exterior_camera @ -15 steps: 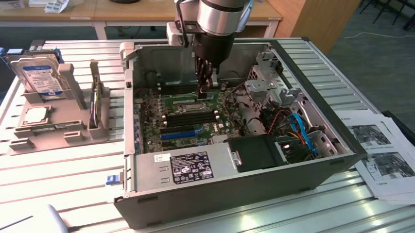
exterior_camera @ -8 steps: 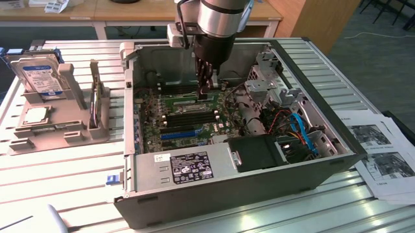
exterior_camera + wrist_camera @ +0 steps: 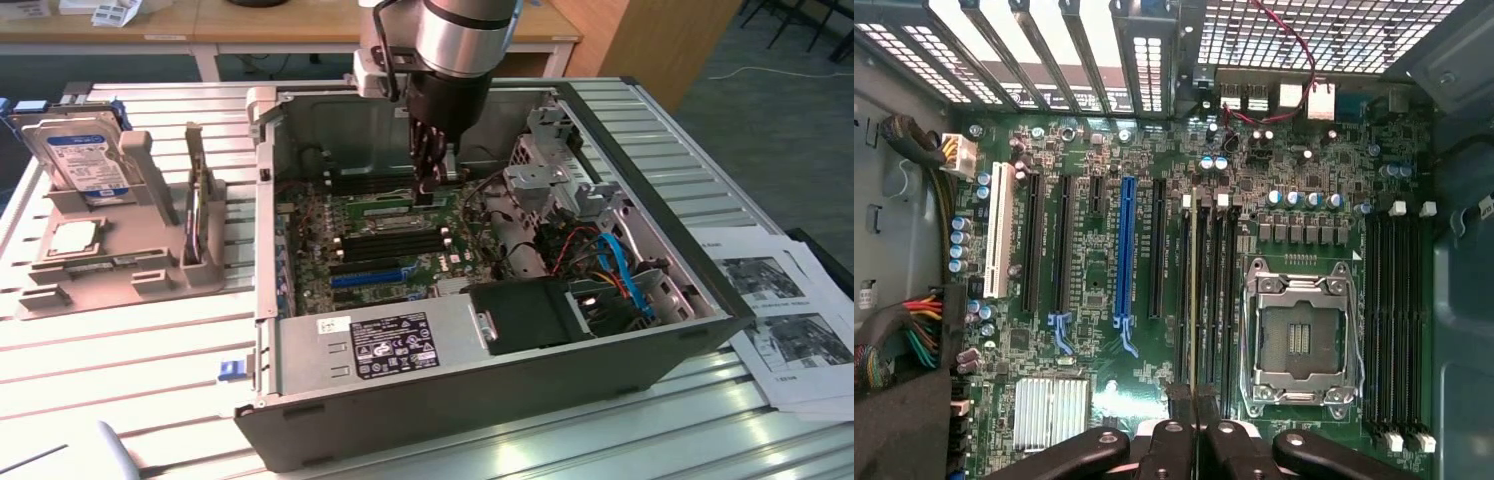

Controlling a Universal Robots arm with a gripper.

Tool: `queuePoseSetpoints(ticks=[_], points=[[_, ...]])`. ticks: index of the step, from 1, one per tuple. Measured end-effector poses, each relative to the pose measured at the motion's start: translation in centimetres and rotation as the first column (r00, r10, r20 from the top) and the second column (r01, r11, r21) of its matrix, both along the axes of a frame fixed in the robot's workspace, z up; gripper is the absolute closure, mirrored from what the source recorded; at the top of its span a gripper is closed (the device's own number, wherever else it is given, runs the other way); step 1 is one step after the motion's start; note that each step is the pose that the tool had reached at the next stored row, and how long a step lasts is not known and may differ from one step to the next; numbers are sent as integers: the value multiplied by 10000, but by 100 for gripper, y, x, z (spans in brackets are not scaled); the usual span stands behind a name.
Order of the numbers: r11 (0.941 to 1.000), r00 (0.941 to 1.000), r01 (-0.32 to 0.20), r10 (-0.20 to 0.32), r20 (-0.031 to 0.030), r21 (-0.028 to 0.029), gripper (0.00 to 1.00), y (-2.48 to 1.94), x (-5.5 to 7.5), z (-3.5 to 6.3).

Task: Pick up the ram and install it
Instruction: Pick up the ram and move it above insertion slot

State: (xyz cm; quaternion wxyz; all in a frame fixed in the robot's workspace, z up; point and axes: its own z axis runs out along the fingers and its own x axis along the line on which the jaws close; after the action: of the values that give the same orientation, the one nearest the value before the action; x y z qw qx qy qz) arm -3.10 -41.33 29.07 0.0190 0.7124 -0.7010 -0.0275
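Ram (image 3: 1193, 290): standing edge-on between black slot rails (image 3: 1216, 300), at one o'clock from the blue slot (image 3: 367, 275) in the exterior view. Being clamped by the claw (image 3: 1194, 393). Likely risking tilting, jamming off-groove, bending contacts under uneven pressing.

Silver cylindrical arm (image 3: 451, 40); black pincer (image 3: 1195, 400) with round bolts at its pivots.

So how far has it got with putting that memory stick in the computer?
The pick-up looks done: the gripper is shut on the ram, inside the open case. In hand: the ram stands on edge, lined up with the black slots beside the socket. Left: the gripper has not let go, and I cannot tell whether the ram is fully seated.
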Motion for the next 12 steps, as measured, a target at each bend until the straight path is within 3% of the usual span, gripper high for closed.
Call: queuePoseSetpoints(ticks=[12], points=[[9998, 9998, 173, -173, 1, 1, 88, 0, 1, -178]])
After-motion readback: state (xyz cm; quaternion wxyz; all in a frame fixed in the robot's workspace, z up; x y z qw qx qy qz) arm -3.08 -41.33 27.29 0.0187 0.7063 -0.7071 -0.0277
